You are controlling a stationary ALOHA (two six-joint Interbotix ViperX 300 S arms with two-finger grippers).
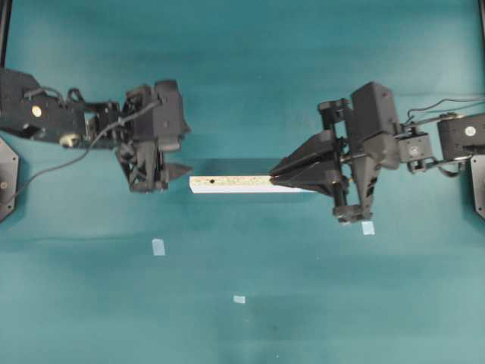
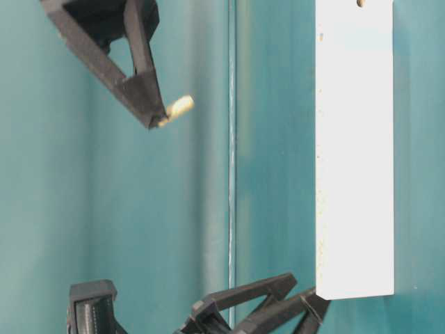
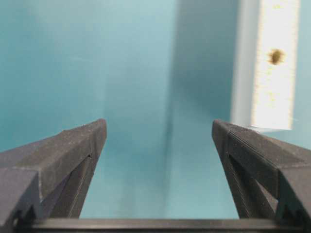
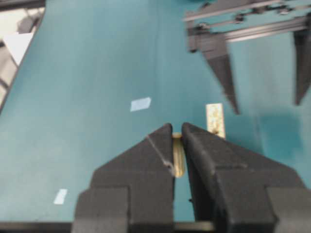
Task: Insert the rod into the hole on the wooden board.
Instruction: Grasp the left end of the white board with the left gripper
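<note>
Transport step: right claw [image 4: 177, 138] pinching the rod [image 4: 178, 158] above the wooden board [image 1: 231, 183] lying on the bench, left claw [image 3: 158, 133] spread and empty nearby; next, judged, alignment over the hole [image 1: 214, 182].

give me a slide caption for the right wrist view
Right claw shut on the rod above the wooden board, open left claw waiting beyond.

Seen from overhead, the wooden board [image 1: 231, 184] lies lengthwise at the middle of the worktop [image 1: 242, 91], with the hole [image 1: 214, 182] near its left end. The left gripper [image 1: 176, 171] sits just left of the board; the right gripper [image 1: 274, 176] reaches over its right end. The rod [image 2: 179, 108] sits between the right fingers [image 2: 139, 90].
</note>
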